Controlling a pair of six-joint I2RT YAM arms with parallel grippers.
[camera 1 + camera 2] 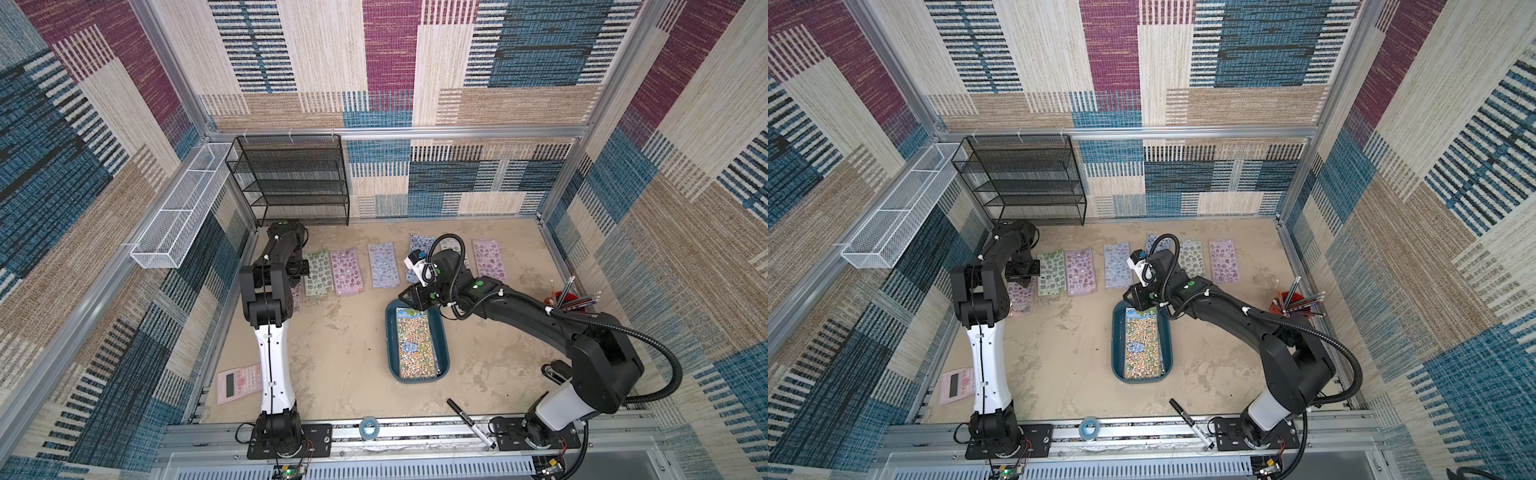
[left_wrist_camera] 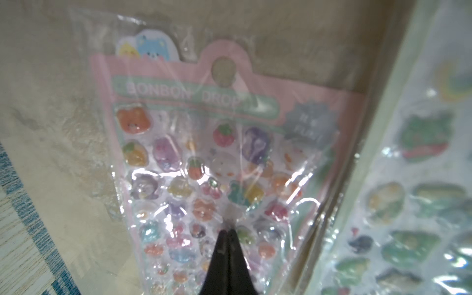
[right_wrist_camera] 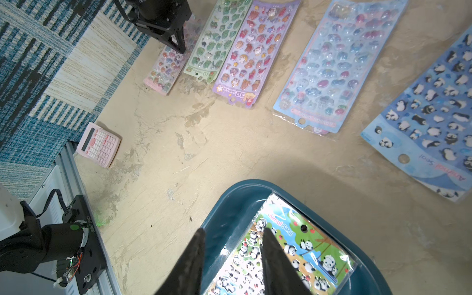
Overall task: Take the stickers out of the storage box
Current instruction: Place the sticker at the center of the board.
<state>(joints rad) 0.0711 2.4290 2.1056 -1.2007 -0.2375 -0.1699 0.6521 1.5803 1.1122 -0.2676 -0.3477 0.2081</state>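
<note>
Two parallel grippers are in view. The right gripper has its jaws apart with nothing clamped. One finger hangs at the left long side wall of the shallow dark teal plastic storage box, and the other hangs over the sheet inside it. The left gripper has its jaws clenched tip to tip and pressed onto the crinkled clear wrapper of the pink glossy sticker sheet. Whether film is pinched between the tips cannot be told.

The storage box is rectangular with rounded corners and lies on the right arm's side of the table. Its long axis runs from the front rail toward the back wall, slightly skewed. One multicolour panda sticker sheet lies flat in it, long axis along the box. Its header end, with the punched hole, points to the back wall.

Beyond the box, more sheets lie flat side by side with their long axes front to back:
- the pastel green sheet
- the lilac-pink sheet
- the pale blue sheet
- the lilac sheet

The punched ends of the first three point to the front.

The beige mottled tabletop also carries:
- a pink calculator
- a black marker
- a roll of clear tape
- a red cup of pencils

A black mesh shelf rack stands at the back. A long white wire basket hangs on the left wall. The walls are woven patchwork fabric in blue, plum and beige.
</note>
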